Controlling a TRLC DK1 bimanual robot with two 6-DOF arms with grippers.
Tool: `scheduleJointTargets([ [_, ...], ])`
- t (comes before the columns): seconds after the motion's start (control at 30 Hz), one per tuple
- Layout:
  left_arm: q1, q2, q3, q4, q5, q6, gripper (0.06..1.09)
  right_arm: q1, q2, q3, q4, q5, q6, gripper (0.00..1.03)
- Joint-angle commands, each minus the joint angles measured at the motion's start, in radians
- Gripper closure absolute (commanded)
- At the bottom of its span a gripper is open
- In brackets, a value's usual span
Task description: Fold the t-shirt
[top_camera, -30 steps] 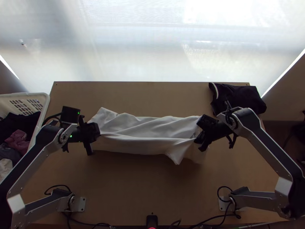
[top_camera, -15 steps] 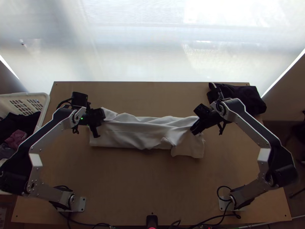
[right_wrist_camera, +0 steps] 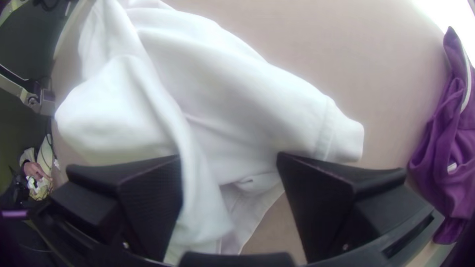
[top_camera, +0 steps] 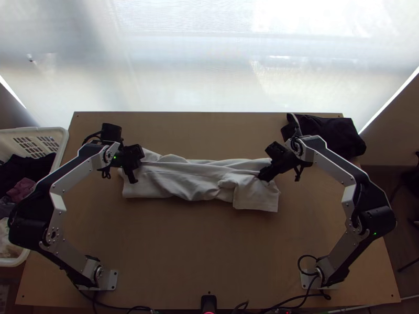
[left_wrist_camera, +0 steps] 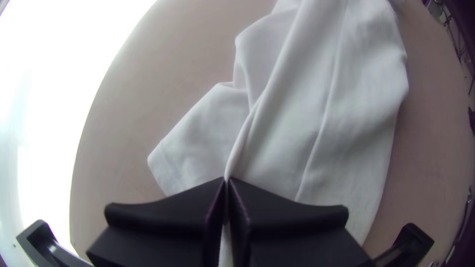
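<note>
The white t-shirt (top_camera: pixel 199 180) lies as a long, wrinkled strip across the middle of the table, layered lengthwise, with a flap at its right end toward the near edge. At the strip's left end is my left gripper (top_camera: pixel 137 166); in the left wrist view my left gripper (left_wrist_camera: pixel 227 180) is shut on a raised ridge of the shirt (left_wrist_camera: pixel 316 113). My right gripper (top_camera: pixel 263 177) stands over the right end. Seen from the right wrist, my right gripper (right_wrist_camera: pixel 230 158) is open, with a fold of the white shirt (right_wrist_camera: pixel 222 94) lying between its fingers.
A dark garment (top_camera: pixel 335 135) lies at the table's far right corner, purple in the right wrist view. At the left edge stands a white basket (top_camera: pixel 63 137) holding clothes. Bare wood of the table (top_camera: pixel 204 251) stretches between the arms' bases.
Both grippers have moved away from the near edge, and the shirt's near side has settled into a narrower strip. The flap at the right end has come down flat. The right gripper has shifted slightly left.
</note>
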Motion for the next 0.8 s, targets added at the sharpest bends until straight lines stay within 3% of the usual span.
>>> scheduleJointTargets([
  [0.0, -0.01, -0.104, -0.005, -0.049, 0.021, -0.107, 0.07, 0.003, -0.043, -0.016, -0.008, 0.029, 0.038, 0.04],
  [0.17, -0.033, -0.279, 0.001, -0.049, 0.071, -0.199, 0.1, -0.019, -0.141, -0.004, -0.032, 0.03, 0.036, 0.04],
  [0.4, 0.009, -0.311, 0.054, -0.055, 0.056, -0.316, 0.1, -0.056, -0.242, 0.032, -0.117, 0.033, 0.039, 0.06],
  [0.47, 0.013, -0.335, 0.051, -0.058, 0.024, -0.4, 0.11, -0.057, -0.276, 0.045, -0.143, 0.069, 0.065, 0.17],
  [0.53, 0.002, -0.381, 0.007, -0.057, 0.004, -0.477, 0.14, -0.027, -0.313, 0.05, -0.149, 0.093, 0.081, 0.34],
  [0.63, -0.022, -0.437, -0.091, -0.034, 0.004, -0.517, 0.27, 0.07, -0.352, 0.055, -0.149, 0.194, 0.081, 0.57],
  [0.77, -0.028, -0.478, -0.144, -0.063, 0.008, -0.656, 0.52, 0.24, -0.371, 0.05, -0.14, 0.357, 0.039, 0.99],
])
